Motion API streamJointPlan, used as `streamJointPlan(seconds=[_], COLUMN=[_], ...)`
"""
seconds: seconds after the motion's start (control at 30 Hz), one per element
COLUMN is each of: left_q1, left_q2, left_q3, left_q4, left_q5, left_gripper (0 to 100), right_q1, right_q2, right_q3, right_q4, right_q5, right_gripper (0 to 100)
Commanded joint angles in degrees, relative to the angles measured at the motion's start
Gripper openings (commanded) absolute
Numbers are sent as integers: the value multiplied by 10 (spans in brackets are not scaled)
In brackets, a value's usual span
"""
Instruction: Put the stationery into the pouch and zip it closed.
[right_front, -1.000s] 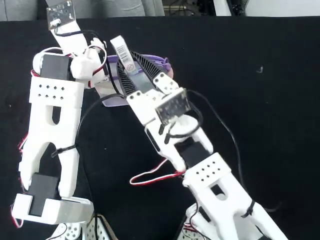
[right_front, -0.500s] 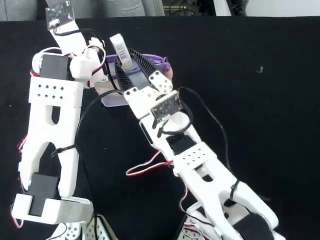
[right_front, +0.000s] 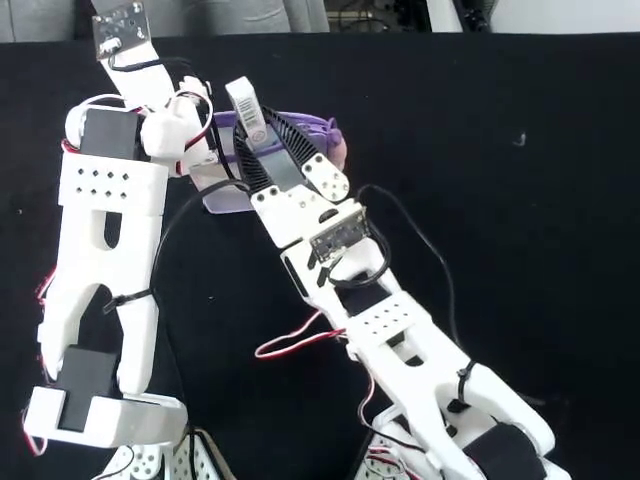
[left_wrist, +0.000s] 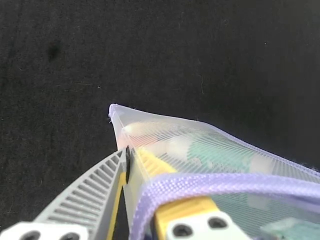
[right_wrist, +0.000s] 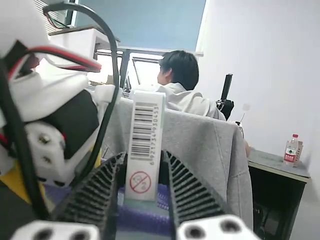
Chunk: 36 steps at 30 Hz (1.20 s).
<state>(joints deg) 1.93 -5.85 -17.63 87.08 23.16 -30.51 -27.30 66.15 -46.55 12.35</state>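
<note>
Left gripper (left_wrist: 131, 161) clamped on translucent mesh pouch (left_wrist: 215, 150) wall, purple woven edge. Right gripper (right_wrist: 143, 172), ribbed fingers (right_wrist: 95, 192), pinching flat white barcoded bar (right_wrist: 145, 132).

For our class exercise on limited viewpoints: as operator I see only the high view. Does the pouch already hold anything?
Observer: Yes. Through the mesh, the left wrist view shows a green item inside the pouch.
Operator: How does the left end effector grip it?
Observer: The left end effector pinches the pouch wall near a corner: grey finger outside, yellow one apparently inside.
Operator: Is the white stick really clamped?
Observer: The right end effector has both fingers against the lower sides of the white stick; the rest stands free.
</note>
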Motion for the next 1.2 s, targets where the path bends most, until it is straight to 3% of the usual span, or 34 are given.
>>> streamJointPlan(seconds=[0.0,0.53,0.7,0.9,1.17], left_q1=[-7,-8,-8,-8,-8], left_q2=[-8,-4,-4,-4,-4], left_q3=[1,1,1,1,1], left_q4=[-10,-10,-10,-10,-12], left_q5=[4,4,4,4,4], left_gripper=[30,30,30,30,30], right_q1=[12,11,12,-2,-4], right_q2=[6,49,66,53,51], right_q3=[-51,25,48,108,131], right_q4=[-1,-5,-13,-112,-72], right_q5=[9,120,122,120,120], right_gripper=[11,11,11,11,16])
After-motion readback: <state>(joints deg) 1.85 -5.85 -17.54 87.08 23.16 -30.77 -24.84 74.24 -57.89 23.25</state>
